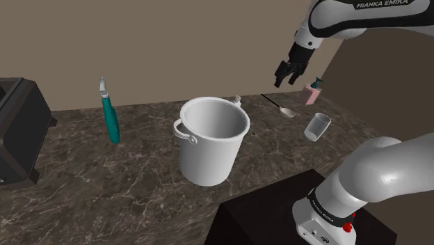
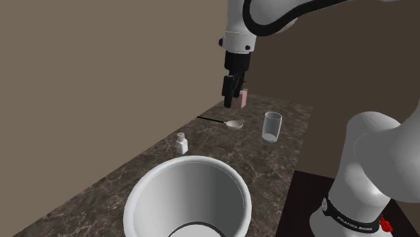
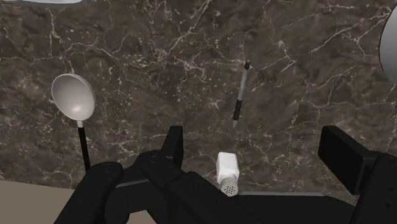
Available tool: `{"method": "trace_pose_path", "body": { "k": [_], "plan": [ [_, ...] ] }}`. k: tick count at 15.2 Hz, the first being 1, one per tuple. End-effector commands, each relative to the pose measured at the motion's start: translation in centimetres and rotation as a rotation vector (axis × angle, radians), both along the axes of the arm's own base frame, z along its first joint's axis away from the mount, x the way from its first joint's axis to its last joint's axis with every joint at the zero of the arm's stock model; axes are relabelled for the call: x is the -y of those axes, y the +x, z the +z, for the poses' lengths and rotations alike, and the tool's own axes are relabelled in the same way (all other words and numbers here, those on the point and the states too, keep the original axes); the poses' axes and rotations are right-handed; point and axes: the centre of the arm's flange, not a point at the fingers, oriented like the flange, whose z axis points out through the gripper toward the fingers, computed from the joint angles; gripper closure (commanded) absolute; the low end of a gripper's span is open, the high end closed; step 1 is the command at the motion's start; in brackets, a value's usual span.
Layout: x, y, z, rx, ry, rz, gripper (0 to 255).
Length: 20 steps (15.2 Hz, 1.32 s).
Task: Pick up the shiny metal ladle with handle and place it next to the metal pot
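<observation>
My gripper (image 3: 254, 143) hangs wide open and empty over the counter (image 3: 159, 51), where I note the ladle (image 3: 75, 102) lying flat below, outside one finger, handle crosswise to the closing line, apart from the pot (image 1: 209, 156).

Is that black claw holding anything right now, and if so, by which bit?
Nothing. The gripper hangs open in the air, jaws apart and empty, while the ladle lies on the counter below it.

A kitchen, going by the dark marble counter (image 1: 104, 174). Either side of the white pot (image 1: 212, 143) stand a glass (image 1: 317, 127) and perhaps a toaster (image 1: 21, 132).
</observation>
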Motion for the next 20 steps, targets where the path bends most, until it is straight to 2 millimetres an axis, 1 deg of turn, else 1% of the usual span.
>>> {"method": "trace_pose_path", "body": {
  "k": [1, 20],
  "plan": [
    [2.2, 1.0, -1.2, 0.006, 0.005, -0.010, 0],
    [22.0, 8.7, -15.2, 0.046, 0.058, -0.109, 0]
  ]
}}
